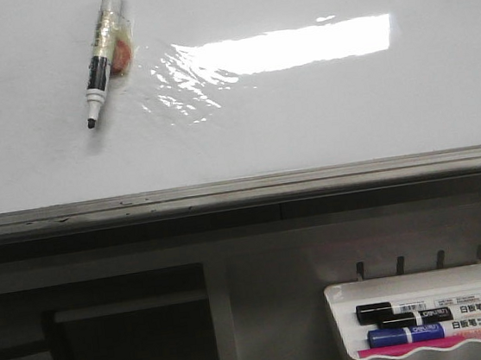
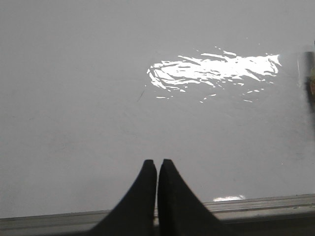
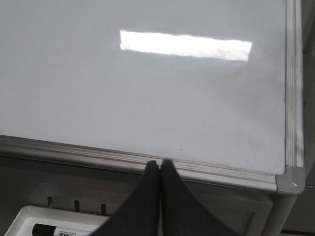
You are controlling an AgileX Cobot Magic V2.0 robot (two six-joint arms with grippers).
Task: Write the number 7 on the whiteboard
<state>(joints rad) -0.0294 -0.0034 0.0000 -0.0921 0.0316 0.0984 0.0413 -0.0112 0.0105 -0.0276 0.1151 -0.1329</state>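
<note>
1. The whiteboard [image 1: 321, 127] fills the top half of the front view. It is white and shiny, with a grey metal edge along its bottom side.
2. A bright patch of light [image 1: 278, 50] shines on the board. Its left end looks wrinkly.
3. A marker [image 1: 103, 57] shows over the board at about 11 o'clock in the front view. It is tilted, with its dark tip pointing down toward 7 o'clock. Its top runs out of the picture, so what holds it cannot be seen.
4. A bit of clear tape and a small reddish thing [image 1: 122, 53] sit just beside the marker's middle.
5. No number 7 can be seen on the board in any view.
6. A small white tray [image 1: 426, 285] hangs under the board at about 5 o'clock. A black-capped marker [image 1: 437, 305] and a blue-capped marker [image 1: 444, 329] lie in it, side by side.
7. The left gripper [image 2: 157, 164] has its two dark fingers pressed together, holding nothing. It is in front of the board's bottom edge.
8. The right gripper [image 3: 159, 165] also has its fingers pressed together, holding nothing. It is in front of the board's bottom edge, near the board's grey corner [image 3: 290, 179].
</note>
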